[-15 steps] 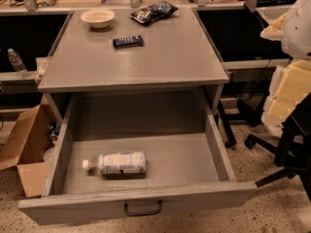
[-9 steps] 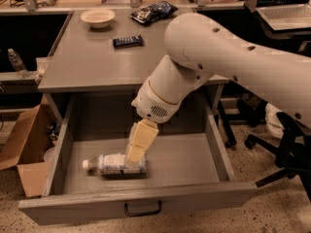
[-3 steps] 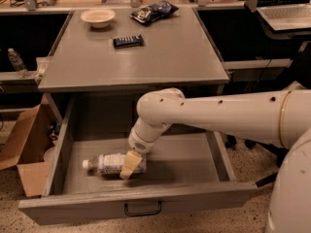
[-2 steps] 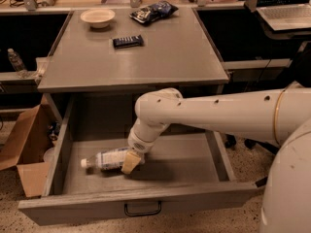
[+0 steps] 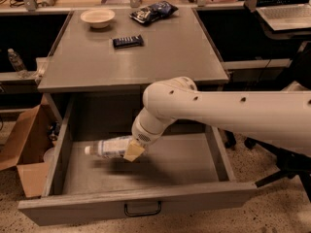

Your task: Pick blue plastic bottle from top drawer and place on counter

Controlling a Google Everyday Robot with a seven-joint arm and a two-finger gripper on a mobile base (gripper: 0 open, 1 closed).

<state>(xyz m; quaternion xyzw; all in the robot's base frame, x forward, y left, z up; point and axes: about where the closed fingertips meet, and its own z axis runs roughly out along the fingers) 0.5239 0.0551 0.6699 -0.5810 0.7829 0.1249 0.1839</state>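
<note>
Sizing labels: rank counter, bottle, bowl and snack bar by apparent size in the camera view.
Largest first: counter; bottle, held by the pincer in the drawer; bowl; snack bar. Bottle versus bowl is unsure: they sit at different distances.

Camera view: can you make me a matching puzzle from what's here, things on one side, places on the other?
1 blue plastic bottle
2 white bowl
3 dark snack bar
4 cardboard box

A floor, left of the top drawer
B gripped in the claw, over the drawer floor
C counter, far left
D counter, nearer the middle

Pairs: 1-B, 2-C, 3-D, 4-A
</note>
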